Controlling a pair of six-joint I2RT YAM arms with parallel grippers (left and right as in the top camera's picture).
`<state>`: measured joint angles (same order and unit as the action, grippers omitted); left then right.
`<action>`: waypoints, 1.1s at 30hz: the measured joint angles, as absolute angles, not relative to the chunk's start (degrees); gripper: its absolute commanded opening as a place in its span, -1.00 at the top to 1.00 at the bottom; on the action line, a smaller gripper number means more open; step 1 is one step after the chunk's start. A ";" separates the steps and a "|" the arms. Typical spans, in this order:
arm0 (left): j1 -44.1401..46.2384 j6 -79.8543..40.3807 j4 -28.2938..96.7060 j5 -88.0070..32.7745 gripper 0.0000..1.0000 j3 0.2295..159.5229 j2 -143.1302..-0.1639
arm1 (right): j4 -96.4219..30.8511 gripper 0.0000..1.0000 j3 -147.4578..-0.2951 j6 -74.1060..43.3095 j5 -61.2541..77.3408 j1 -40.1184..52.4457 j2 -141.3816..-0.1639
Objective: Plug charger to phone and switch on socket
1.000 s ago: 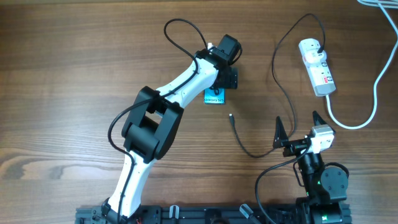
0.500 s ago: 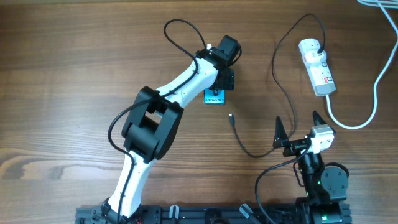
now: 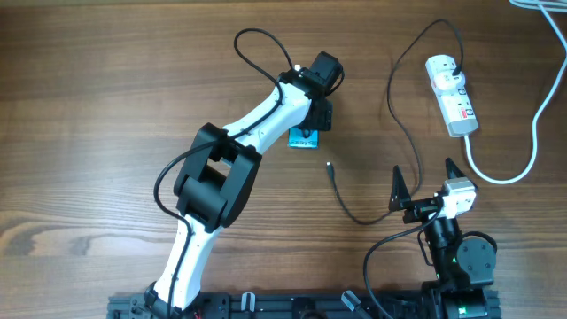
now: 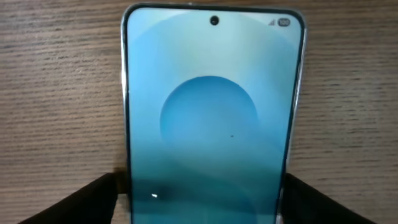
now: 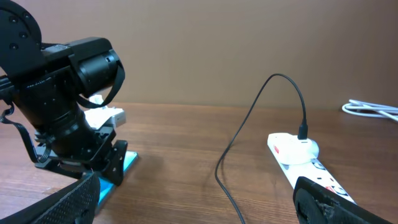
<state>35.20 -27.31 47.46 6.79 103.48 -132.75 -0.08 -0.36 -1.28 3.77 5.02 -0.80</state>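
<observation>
Left gripper (image 3: 317, 117) straddles the phone (image 4: 208, 112), a finger (image 4: 93, 199) at each long edge; whether it clamps, I cannot tell. Right gripper (image 3: 426, 180) gapes wide, well apart. The phone lies flat on the brown wood-grain table (image 3: 106, 106). The charger (image 3: 330, 168) lies near it, and the socket (image 3: 450, 96) sits far right. A plain tan wall (image 5: 217, 43) stands behind.

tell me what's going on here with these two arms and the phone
The left arm reaches over the flat smartphone with the cyan screen, which lies on the brown wooden table. The left gripper has a black finger on each side of it; whether they press its edges cannot be told. The thin black charger cable runs from the white power strip, and its connector tip lies loose on the table, unplugged. The right gripper sits open near its base, holding nothing.
</observation>
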 measured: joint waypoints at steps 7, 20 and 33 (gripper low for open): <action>35.20 -27.22 49.39 6.68 -0.43 103.66 -132.75 | -0.08 -0.99 -0.36 -1.28 3.77 5.02 -0.80; 37.23 -27.92 60.42 5.93 -0.63 104.77 -132.73 | -0.08 -1.00 -0.36 -1.28 3.77 5.02 -0.80; 38.41 -28.75 61.08 5.69 -0.99 104.75 -132.64 | -0.08 -0.99 -0.36 -1.28 3.77 5.02 -0.80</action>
<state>38.41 -28.75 61.08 5.69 104.75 -132.64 -0.08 -0.36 -1.28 3.77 5.02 -0.80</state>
